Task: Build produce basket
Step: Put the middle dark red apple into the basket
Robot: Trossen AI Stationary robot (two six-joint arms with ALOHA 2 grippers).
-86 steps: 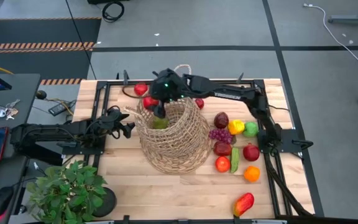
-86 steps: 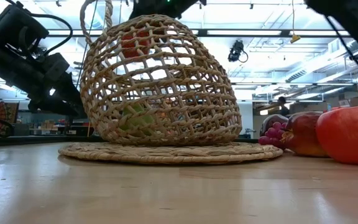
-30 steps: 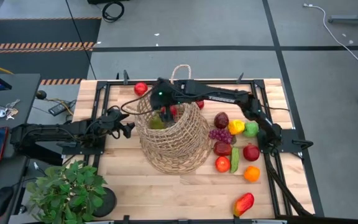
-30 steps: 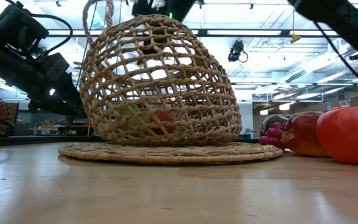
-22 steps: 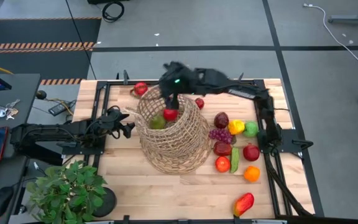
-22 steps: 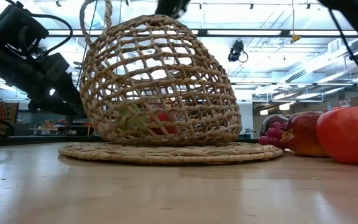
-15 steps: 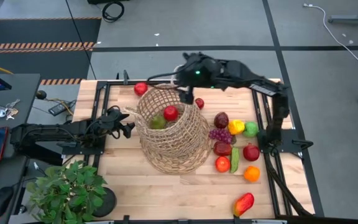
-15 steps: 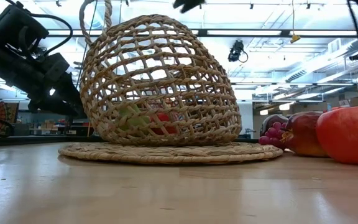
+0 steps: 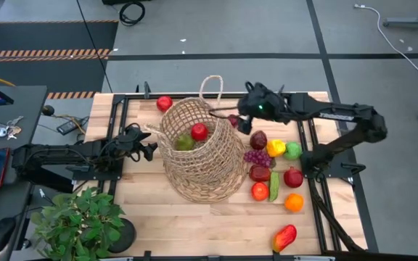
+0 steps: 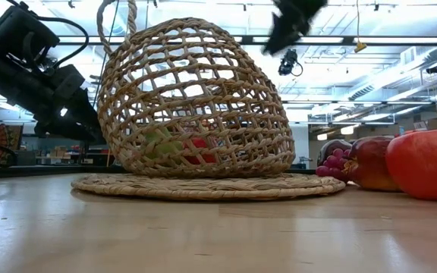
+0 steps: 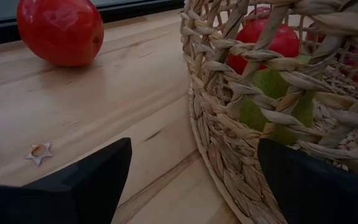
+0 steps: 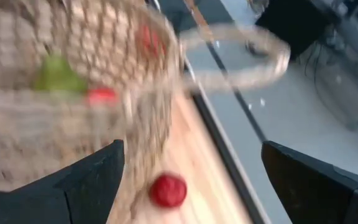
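Two pieces in the basket: a red fruit [image 9: 199, 131] and a green piece [image 9: 184, 143] lie inside; you must still load the rest.

Left gripper [image 9: 148, 147]: it rests low at the worktop's left side, just beside the basket wall. Its fingers stand spread and hold nothing.

Loose tomato [image 9: 165, 104]: it sits near the far edge of the worktop, left of the basket rim. Expect it to roll if nudged.

Basket [image 9: 209, 170]: it stands at the middle of the worktop on a flat woven mat [image 10: 203, 186]. You should treat the open weave as light and springy; it will tip under a side push. A loop handle [image 9: 210, 83] rises at its far rim.

Small red fruit [image 9: 233, 120]: it lies just right of the basket, close under the right arm.

Right gripper [image 9: 247, 119]: it hangs above the worktop between the basket and the produce group. Its fingers stand apart and carry nothing.

Produce group [image 9: 273, 168]: grapes, a yellow pepper, apples, green pieces and an orange lie along the right side. You should judge them hard, smooth and light. Grip round pieces across the widest part.

Mango [image 9: 284, 237]: it lies alone near the front right corner. Take it across its narrow width.
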